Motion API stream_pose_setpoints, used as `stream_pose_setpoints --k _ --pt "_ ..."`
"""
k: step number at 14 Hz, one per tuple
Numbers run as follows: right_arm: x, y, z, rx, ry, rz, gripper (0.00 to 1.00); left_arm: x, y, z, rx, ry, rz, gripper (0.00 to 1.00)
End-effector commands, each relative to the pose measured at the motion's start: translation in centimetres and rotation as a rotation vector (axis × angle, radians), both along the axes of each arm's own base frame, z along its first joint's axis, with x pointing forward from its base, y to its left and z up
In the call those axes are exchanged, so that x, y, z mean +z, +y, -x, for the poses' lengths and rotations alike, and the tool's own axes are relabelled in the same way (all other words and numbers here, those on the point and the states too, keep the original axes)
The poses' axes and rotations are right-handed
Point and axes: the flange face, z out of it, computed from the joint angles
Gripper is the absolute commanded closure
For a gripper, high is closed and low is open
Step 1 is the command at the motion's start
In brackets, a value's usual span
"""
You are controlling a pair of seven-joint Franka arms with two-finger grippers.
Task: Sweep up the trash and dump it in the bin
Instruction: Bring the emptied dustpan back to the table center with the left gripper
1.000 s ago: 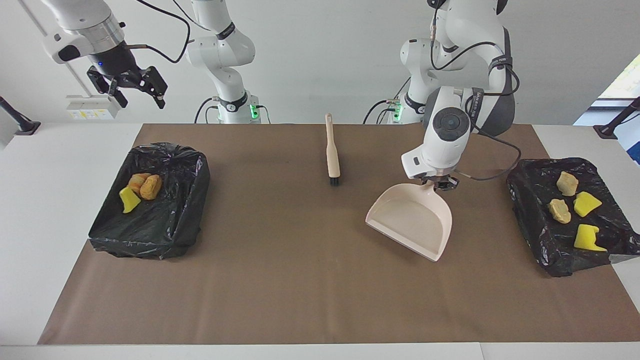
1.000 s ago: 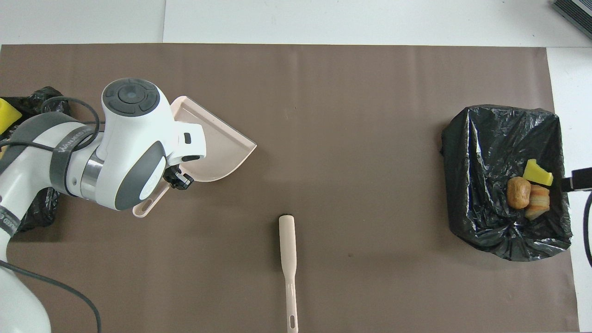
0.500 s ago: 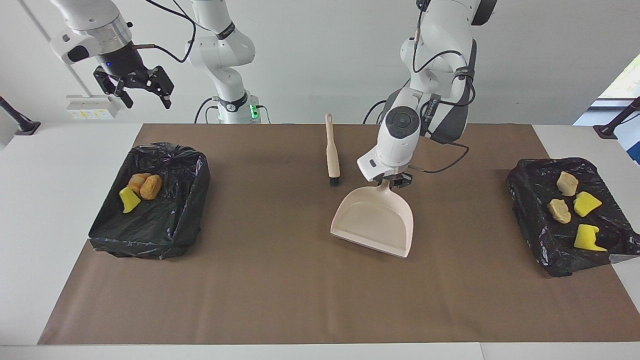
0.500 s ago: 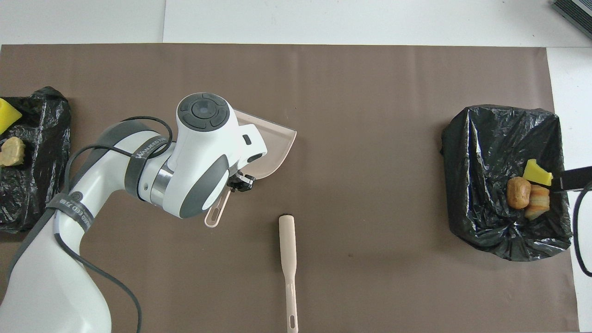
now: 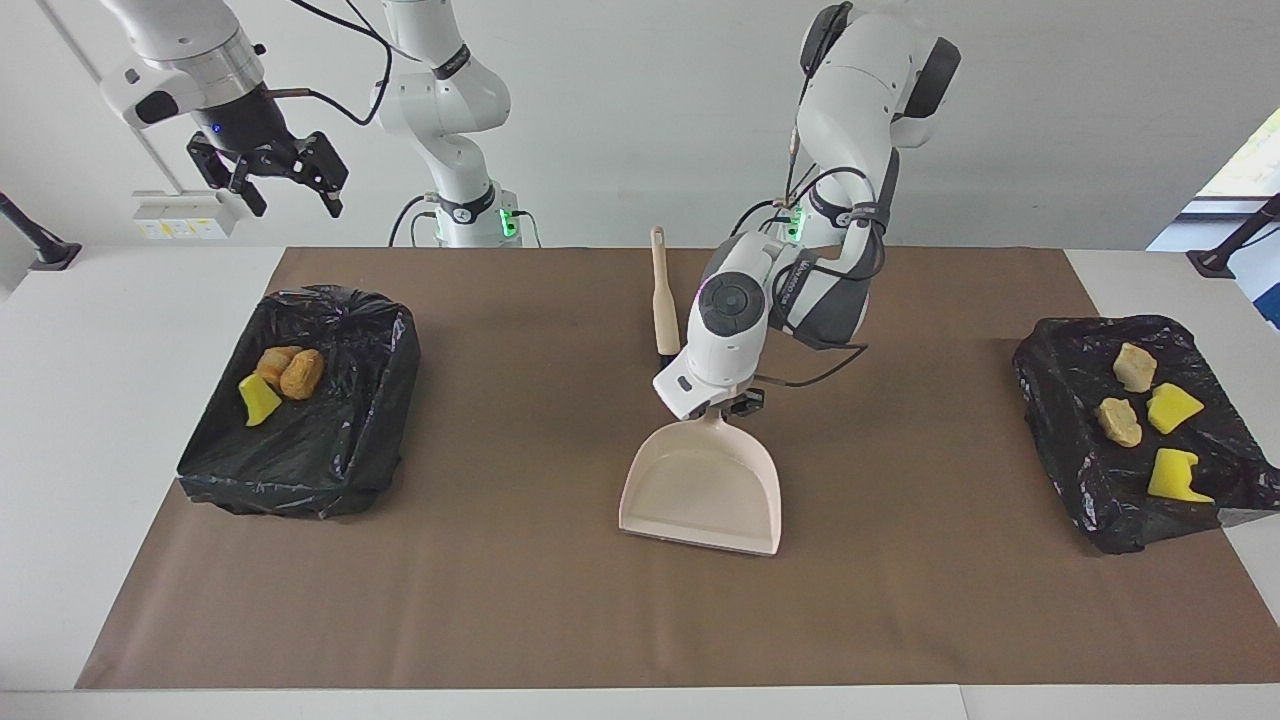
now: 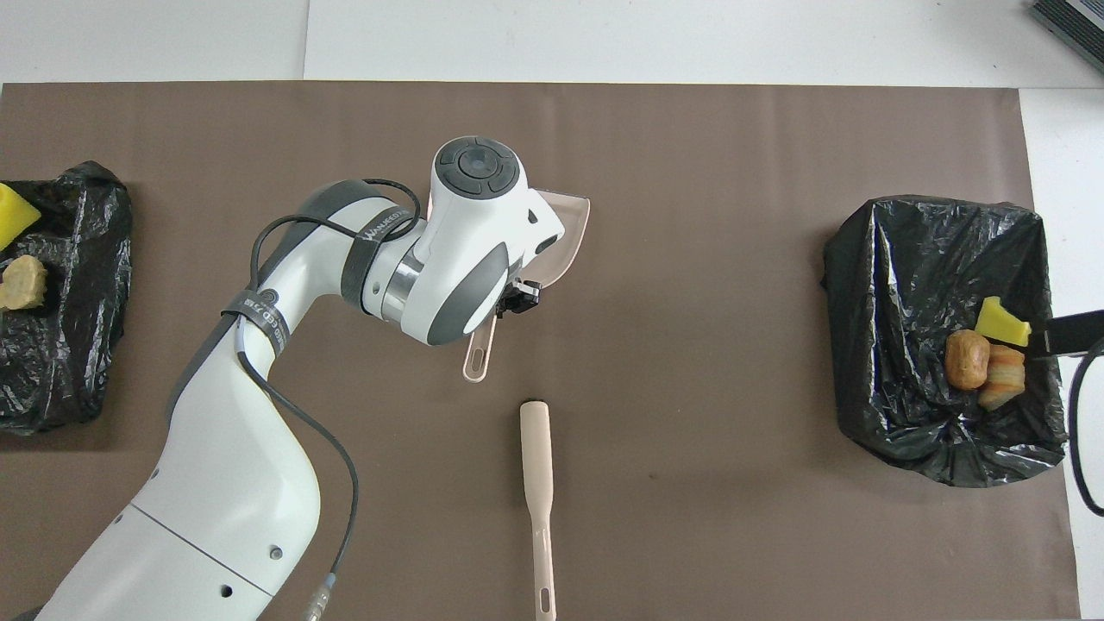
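**A:** What has shifted in the last second?

**B:** My left arm has carried the dustpan (image 5: 702,488) from the left arm's end of the bench (image 5: 560,600) to the middle. My left gripper (image 5: 735,405) is clenched on its handle, and the pan looks empty.

**A:** Run across the facing view, then.

**B:** First, my right gripper (image 5: 285,175) waits up in the air, over the bench edge near its bin (image 5: 330,460), fingers spread and holding nothing. That bin holds three scraps of trash (image 5: 280,380). Then the brush (image 5: 664,305) lies untouched, just nearer the robots than the pan. Last, the other bin (image 5: 1090,500) holds four scraps.

**A:** So what remains?

**B:** I see no trash loose on the bench, so probably only setting the pan down, though my arm hides a patch.
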Motion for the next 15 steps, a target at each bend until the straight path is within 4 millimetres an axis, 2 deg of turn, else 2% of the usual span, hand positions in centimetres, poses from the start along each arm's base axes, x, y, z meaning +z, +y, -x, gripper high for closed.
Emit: stream_pose_setpoints --k 1,3,5,6,7,9,10,11,12,15 --pt "-0.2 0.1 0.1 -0.014 -0.011 0.001 0.0 0.5 -0.3 -1.8 0.033 -0.009 0.027 1.0" --pt "-0.2 0.1 0.1 -0.014 -0.009 0.001 0.0 0.2 -0.2 -2.0 0.034 -0.018 0.033 1.0" --pt "-0.2 0.1 0.1 -0.014 -0.009 0.001 0.0 -0.2 1.2 -2.5 0.058 0.005 0.059 1.0" --pt "-0.2 0.1 0.1 -0.014 -0.009 0.001 0.0 -0.2 1.2 -2.4 0.06 0.017 0.06 0.76" --pt "-0.2 0.1 0.1 -0.014 -0.011 0.001 0.0 -0.2 1.2 -2.3 0.064 0.02 0.058 0.46" --pt "-0.2 0.1 0.1 -0.014 -0.009 0.001 0.0 0.5 1.3 -2.3 0.063 0.013 0.058 0.3" --pt "-0.2 0.1 0.1 -0.014 -0.009 0.001 0.0 1.1 1.6 -2.4 0.065 0.003 0.058 0.29" --pt "-0.2 0.1 0.1 -0.014 -0.009 0.001 0.0 2.1 2.6 -2.5 0.07 0.004 0.049 0.09" --pt "-0.2 0.1 0.1 -0.014 -0.009 0.001 0.0 3.1 3.9 -2.3 0.069 0.021 0.036 0.0" --pt "-0.2 0.1 0.1 -0.014 -0.009 0.001 0.0 7.5 9.6 -0.4 0.123 0.013 0.018 0.0"
